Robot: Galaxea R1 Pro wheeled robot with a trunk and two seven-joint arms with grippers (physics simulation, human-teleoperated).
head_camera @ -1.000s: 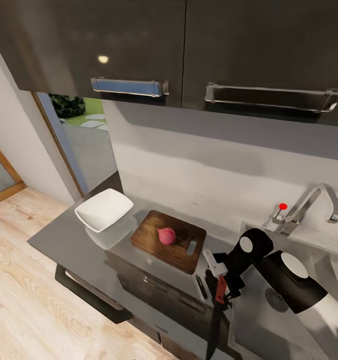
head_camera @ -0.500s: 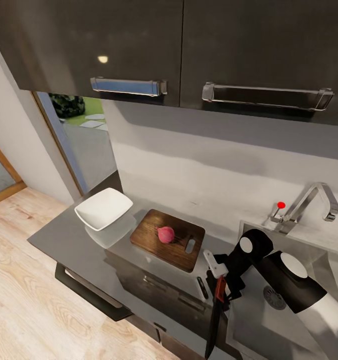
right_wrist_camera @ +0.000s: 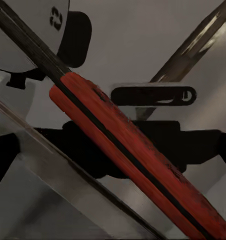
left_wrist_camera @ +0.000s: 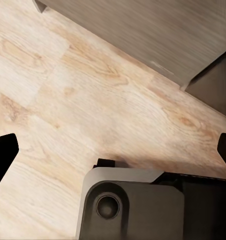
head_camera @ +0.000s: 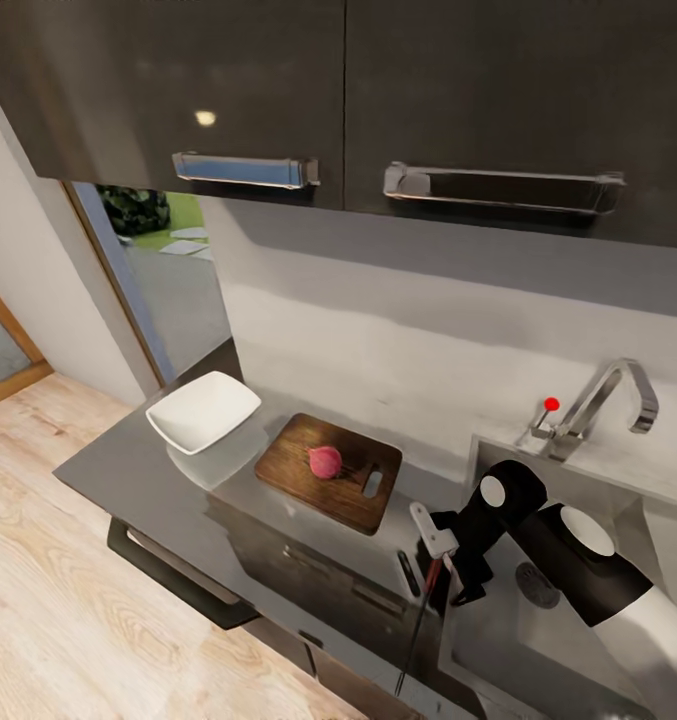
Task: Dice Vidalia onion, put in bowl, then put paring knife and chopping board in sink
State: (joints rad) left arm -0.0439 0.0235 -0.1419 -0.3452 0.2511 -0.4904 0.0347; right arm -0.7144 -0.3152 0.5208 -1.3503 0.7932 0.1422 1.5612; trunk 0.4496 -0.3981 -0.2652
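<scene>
The pinkish Vidalia onion (head_camera: pixel 325 461) rests whole in the middle of the brown chopping board (head_camera: pixel 298 480) on the dark countertop (head_camera: pixel 128 470). Left of the board stands the white bowl (head_camera: pixel 203 410). My right gripper (head_camera: pixel 438 570) hovers over the counter's front edge between board and sink (head_camera: pixel 498 640), open above the paring knife (head_camera: pixel 423 610), whose dark blade points down and towards me. Its red handle (right_wrist_camera: pixel 133 155) crosses the right wrist view, loose below the right gripper's open fingers. My left gripper (left_wrist_camera: pixel 113 150) hangs open over the wooden floor.
The chrome tap (head_camera: pixel 608 395) with its red knob (head_camera: pixel 551 404) stands behind the basin, whose drain (head_camera: pixel 535 585) lies beside my right forearm. Dark wall cabinets (head_camera: pixel 378 90) hang above. Wooden floor (head_camera: pixel 58 600) and a doorway lie to the left.
The camera has turned a little, so counter and cabinets sit further left. The knife has turned, no longer held by my right gripper, and its blade now looks thin, edge-on.
</scene>
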